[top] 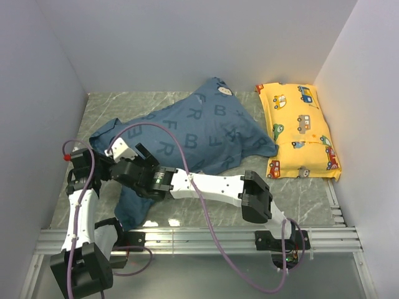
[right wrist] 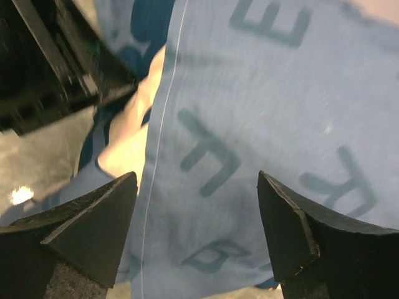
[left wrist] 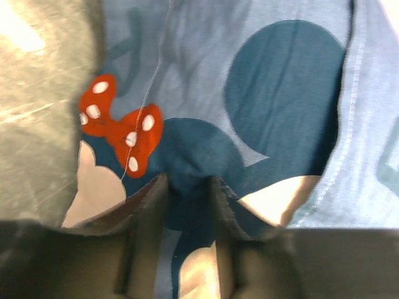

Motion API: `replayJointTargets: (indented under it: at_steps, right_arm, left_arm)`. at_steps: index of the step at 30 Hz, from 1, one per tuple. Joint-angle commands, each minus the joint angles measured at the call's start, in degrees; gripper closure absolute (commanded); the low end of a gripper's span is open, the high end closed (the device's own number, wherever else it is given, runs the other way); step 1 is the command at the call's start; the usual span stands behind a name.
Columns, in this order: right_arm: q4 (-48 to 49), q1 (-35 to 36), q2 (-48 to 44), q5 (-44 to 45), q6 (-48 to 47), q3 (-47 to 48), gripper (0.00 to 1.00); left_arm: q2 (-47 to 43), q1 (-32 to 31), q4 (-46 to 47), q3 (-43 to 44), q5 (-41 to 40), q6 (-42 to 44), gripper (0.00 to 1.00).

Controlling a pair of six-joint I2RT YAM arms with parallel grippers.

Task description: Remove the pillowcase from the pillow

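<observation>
**Inventory.** One table (top: 299, 199) with a grey marbled surface carries two soft items. I operate two arms, each with one two-finger tool.

**Item 1.** One dusty-blue fabric pillowcase (top: 199, 131) printed with darker letters and cartoon mouse faces. It lies spread across the middle of the table, from the far centre to the near left. Its far part bulges. The pillow inside is fully covered by fabric, so I cannot see its surface in any view.

**Item 2.** One smaller yellow pillow (top: 302, 131) printed with cartoon cars. It lies on the right side of the table. Its left edge sits just beside the pillowcase's right corner.

**Left tool** (left wrist: 187, 187). The two fingers (left wrist: 149, 208) are drawn close together and pinch one raised fold of the pillowcase. The pinched fold belongs to a dark mouse-head print. One red bow (left wrist: 121, 128) with white dots lies just left of the pinch point.

**Right tool** (right wrist: 197, 177). The two fingers (right wrist: 100, 230) are spread wide and hold nothing. They hang over a lettered area of the pillowcase. I cannot tell whether the tips touch the fabric.

**Position.** In the top view, my right arm reaches across to the left, and both tools sit at the near-left part of the pillowcase.
</observation>
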Motion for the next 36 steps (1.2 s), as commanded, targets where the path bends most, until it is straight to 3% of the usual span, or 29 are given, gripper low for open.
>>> replayJointTargets:
  at_steps: [1,7,12,16,21,23,36]
  right_arm:
    - [3.0,-0.3,2.1,3.9,-3.6,4.7,0.13]
    - [-0.6,-2.0,9.8,3.5,-5.2,13.1,0.11]
    - [-2.7,-4.8,10.2,3.0,-3.2,12.5,0.14]
    - [-2.9,-6.3,7.9,6.5,-2.7,9.9,0.33]
    - [-2.3,-8.9,1.2,8.0,-0.6,4.4,0.48]
    - [-2.5,-11.4,-2.4,6.7,1.5,1.4,0.63]
    - [-1.5,-22.8,-14.5,-2.4,9.9,-13.5,0.86]
  left_arm:
    - [0.9,0.4,4.5,-1.2,5.0,0.6,0.71]
    - [1.7,0.6,5.1,-1.8,5.0,0.2,0.99]
    - [2.1,1.4,5.2,-2.3,5.1,0.6,0.99]
    - [2.1,2.1,4.8,-2.2,4.7,1.4,1.00]
    - [2.9,4.2,3.8,-1.4,4.8,3.1,0.99]
    - [3.2,5.3,3.9,-1.1,5.0,3.9,0.99]
    - [9.3,5.9,4.1,4.3,-0.3,6.9,0.99]
